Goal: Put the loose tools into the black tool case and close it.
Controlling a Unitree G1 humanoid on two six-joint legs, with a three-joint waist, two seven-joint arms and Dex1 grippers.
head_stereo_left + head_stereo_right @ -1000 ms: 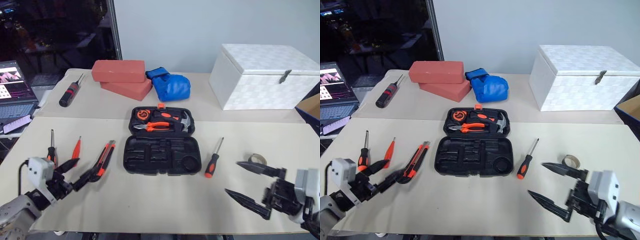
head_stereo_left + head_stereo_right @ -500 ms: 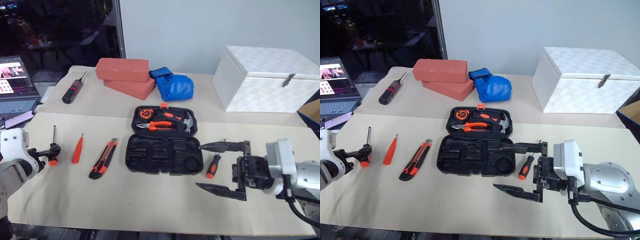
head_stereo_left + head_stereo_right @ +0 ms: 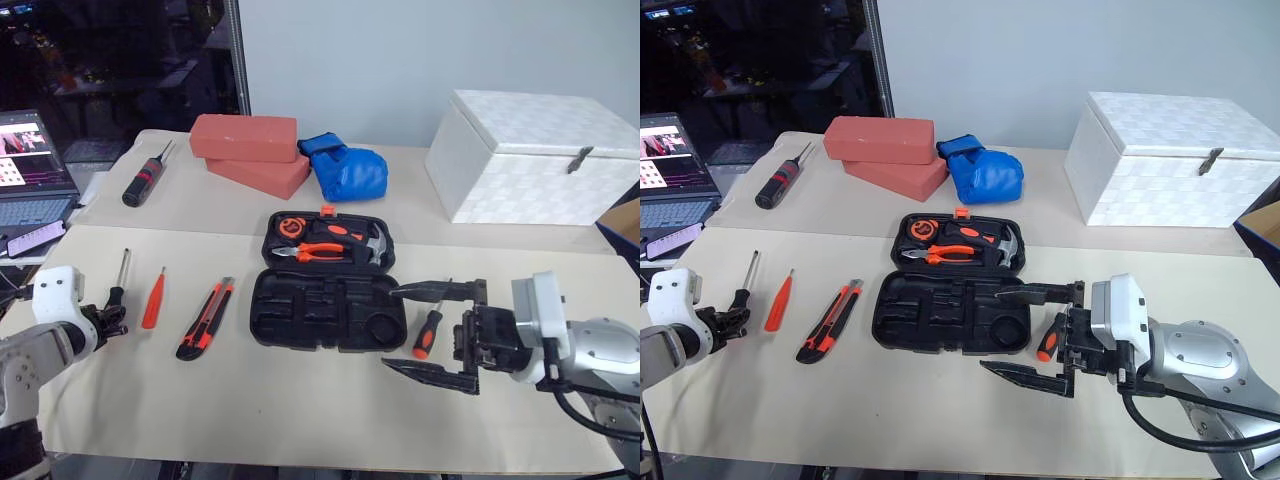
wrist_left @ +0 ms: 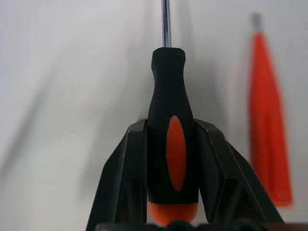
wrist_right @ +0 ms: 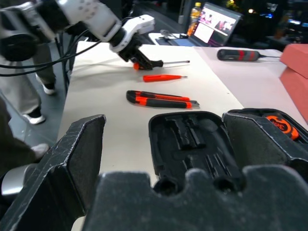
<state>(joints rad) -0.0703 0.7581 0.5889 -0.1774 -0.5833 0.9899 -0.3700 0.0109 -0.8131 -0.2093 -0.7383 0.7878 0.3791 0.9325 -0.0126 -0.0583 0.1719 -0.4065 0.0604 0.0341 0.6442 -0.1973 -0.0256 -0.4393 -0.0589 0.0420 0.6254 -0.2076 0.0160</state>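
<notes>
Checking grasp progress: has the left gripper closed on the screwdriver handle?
Yes, in the left wrist view both black fingers press against the sides of the screwdriver handle.

A: What's carried by the table [image 3: 300,400]?
B: Open black tool case [image 3: 325,308] at centre; utility knife [image 3: 205,318], orange pointed tool [image 3: 153,298] to its left, screwdriver [image 3: 428,328] to its right.
A: Far side?
B: Red bricks [image 3: 246,152], blue bag [image 3: 345,170], white box [image 3: 530,157], black screwdriver w/ red band [image 3: 144,179].

Beige table [image 3: 300,400] against pale wall [image 3: 400,60]; dark window [image 3: 110,60] at left; laptop [image 3: 35,170] lit beside table.
</notes>
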